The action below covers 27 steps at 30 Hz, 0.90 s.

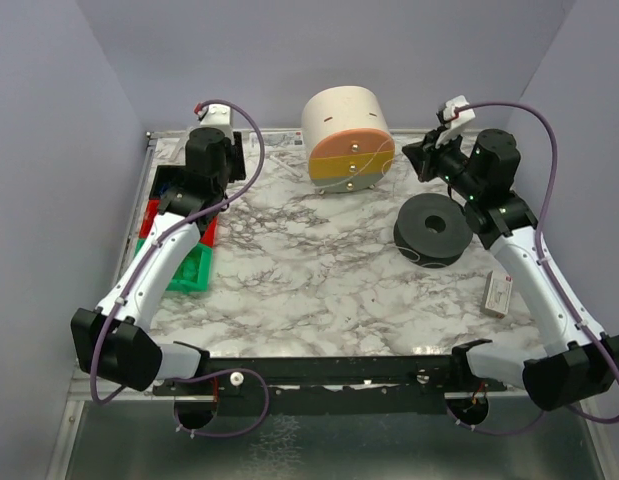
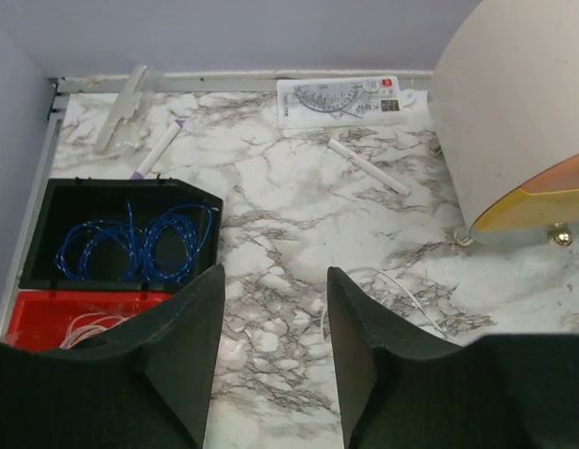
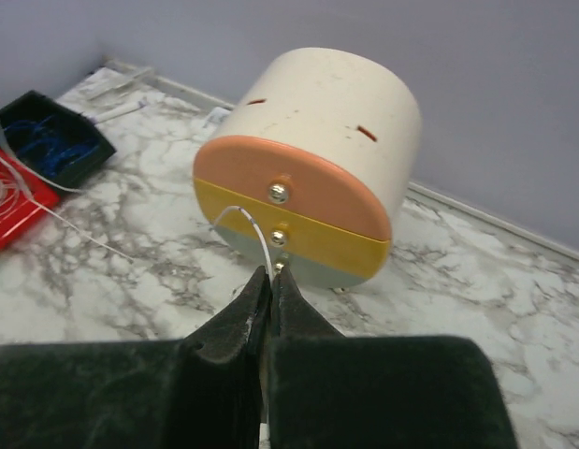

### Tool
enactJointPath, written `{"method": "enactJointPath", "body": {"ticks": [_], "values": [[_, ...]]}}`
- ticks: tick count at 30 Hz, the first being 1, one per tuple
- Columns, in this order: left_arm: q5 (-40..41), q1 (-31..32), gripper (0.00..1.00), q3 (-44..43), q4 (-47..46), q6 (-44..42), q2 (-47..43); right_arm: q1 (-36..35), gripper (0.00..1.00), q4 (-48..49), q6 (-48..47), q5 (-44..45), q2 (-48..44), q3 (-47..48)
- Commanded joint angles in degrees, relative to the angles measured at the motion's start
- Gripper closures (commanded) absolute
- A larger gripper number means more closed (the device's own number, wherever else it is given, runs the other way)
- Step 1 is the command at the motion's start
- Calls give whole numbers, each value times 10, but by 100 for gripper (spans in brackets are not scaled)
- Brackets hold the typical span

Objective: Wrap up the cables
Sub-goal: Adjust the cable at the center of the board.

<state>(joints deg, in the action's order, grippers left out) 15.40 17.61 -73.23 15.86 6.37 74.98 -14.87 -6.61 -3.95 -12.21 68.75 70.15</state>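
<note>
My right gripper (image 3: 271,271) is shut on a thin white cable (image 3: 254,229). The strand arcs up from the fingertips in front of the yellow band of a cream drum (image 3: 317,140). In the top view this gripper (image 1: 417,158) is held right of the drum (image 1: 347,140) and behind the dark grey spool (image 1: 432,231), which lies flat on the table. Another white strand (image 3: 74,229) trails over the marble from the red bin. My left gripper (image 2: 275,290) is open and empty above the marble. A loose white cable (image 2: 411,295) lies just to its right.
A black bin (image 2: 55,192) holds blue cable (image 2: 130,245). A red bin (image 2: 46,313) with white strands sits beside it, and a green bin (image 1: 189,268) nearer the arm bases. A protractor pack (image 2: 338,98) and white tubes (image 2: 369,166) lie by the back wall. A small white box (image 1: 499,294) lies at the right.
</note>
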Motion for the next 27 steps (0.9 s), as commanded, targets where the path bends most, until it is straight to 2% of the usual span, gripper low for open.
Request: {"method": "enactJointPath", "body": {"ticks": [1,3,5,10,16,20,27], "values": [[12,-5,39,-1,20,-13,15,2,99,-63,2,-144,13,33],[-55,-5,15,-14,18,-13,9,1,99,-74,5,-173,21,38],[-152,-5,2,-41,20,-17,5,1,99,-83,16,-199,31,43],[-352,9,1,-108,25,-15,15,-10,99,-89,37,-235,41,53],[-493,73,1,-171,25,-4,59,-31,99,-86,85,-244,42,64],[-476,125,1,-180,34,-25,92,-32,99,-77,127,-261,52,76],[-446,201,1,-197,86,-113,129,-32,99,-56,194,-280,75,88]]}}
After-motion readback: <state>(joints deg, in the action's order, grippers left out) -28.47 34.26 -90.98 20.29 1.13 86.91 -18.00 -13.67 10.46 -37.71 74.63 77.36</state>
